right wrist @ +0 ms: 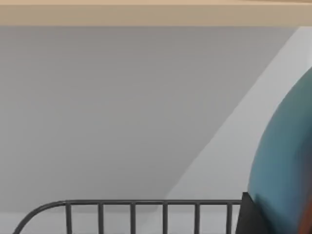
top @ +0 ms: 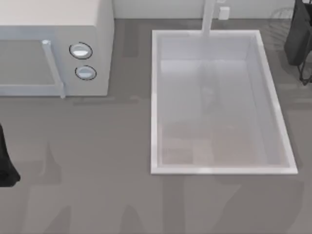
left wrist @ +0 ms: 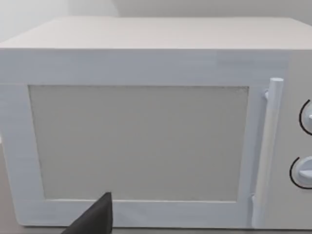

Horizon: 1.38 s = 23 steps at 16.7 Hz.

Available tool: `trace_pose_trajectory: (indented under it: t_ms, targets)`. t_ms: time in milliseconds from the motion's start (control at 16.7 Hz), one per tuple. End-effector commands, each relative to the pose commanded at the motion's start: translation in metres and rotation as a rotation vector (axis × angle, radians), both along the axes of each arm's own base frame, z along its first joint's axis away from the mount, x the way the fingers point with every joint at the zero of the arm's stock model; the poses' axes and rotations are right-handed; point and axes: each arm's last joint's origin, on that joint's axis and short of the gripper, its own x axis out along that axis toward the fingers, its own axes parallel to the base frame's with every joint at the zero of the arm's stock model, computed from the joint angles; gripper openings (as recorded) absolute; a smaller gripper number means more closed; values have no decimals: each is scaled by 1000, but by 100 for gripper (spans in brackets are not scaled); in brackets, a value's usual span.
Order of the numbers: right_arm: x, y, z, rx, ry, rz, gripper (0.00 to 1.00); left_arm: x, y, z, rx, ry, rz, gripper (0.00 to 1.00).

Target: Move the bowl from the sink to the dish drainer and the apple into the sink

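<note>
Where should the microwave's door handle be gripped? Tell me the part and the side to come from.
I'd grip the door handle at mid-length, coming straight at the microwave front, fingers either side of it. It is a slim upright bar standing off the door, joined near its ends. The left arm faces it.

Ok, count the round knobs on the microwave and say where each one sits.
2. Both are on the microwave front panel, right of its door handle: one knob nearer the back wall, the other knob just in front of it. The left wrist view cuts both off at its edge.
</note>
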Motion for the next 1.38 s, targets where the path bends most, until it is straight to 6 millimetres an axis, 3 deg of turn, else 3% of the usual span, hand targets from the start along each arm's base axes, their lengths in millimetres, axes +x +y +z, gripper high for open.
trace_pose_trajectory:
  t_ms: [120, 360, 1140, 1380]
  targets:
    - [1, 3, -14, 3, 9, 0, 0, 0, 0, 0, 0, 0, 0, 100]
    - [1, 3, -15, 4, 10, 0, 0, 0, 0, 0, 0, 0, 0, 100]
    - [1, 3, -15, 4, 10, 0, 98, 0, 0, 0, 0, 0, 0, 100]
    - [1, 3, -15, 4, 10, 0, 100, 0, 0, 0, 0, 0, 0, 100]
